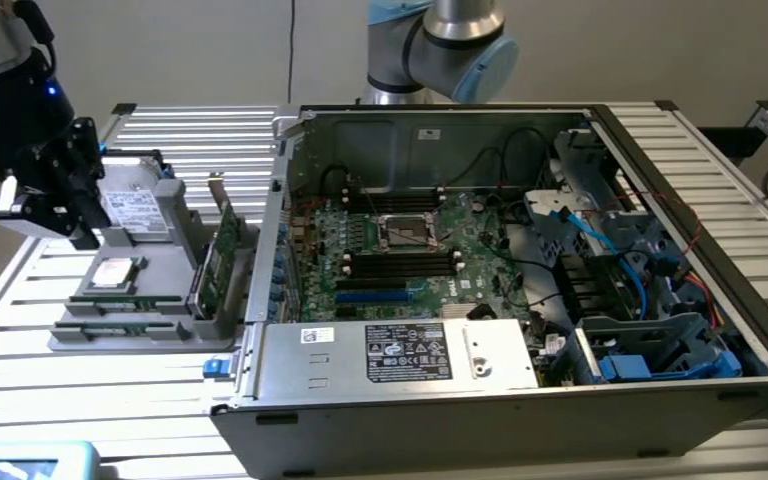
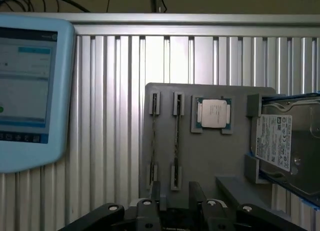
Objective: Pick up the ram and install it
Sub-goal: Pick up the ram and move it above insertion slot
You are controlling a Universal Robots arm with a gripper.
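Two ram sticks stand on edge in slots of a grey holder tray [image 2: 210, 156]; in the wrist view they are thin lines, one ram [image 2: 176, 136] in line with the gap between my fingers and the other ram [image 2: 154, 136] beside it. From the exterior camera the ram sticks [image 1: 124, 297] lie along the tray's near side. My gripper [image 2: 176, 196] hovers above the tray, open, with nothing between its fingers [image 2: 156, 193]. It hangs at the exterior view's left [image 1: 80, 232], over the tray's near side.
The tray also holds a CPU [image 2: 214, 113], a hard drive [image 2: 285, 141] and an upright expansion card [image 1: 224, 250]. An open computer case [image 1: 491, 400] with its motherboard [image 1: 398, 240] lies to the exterior view's right. A blue-framed tablet [image 2: 25, 91] rests on the slatted table.
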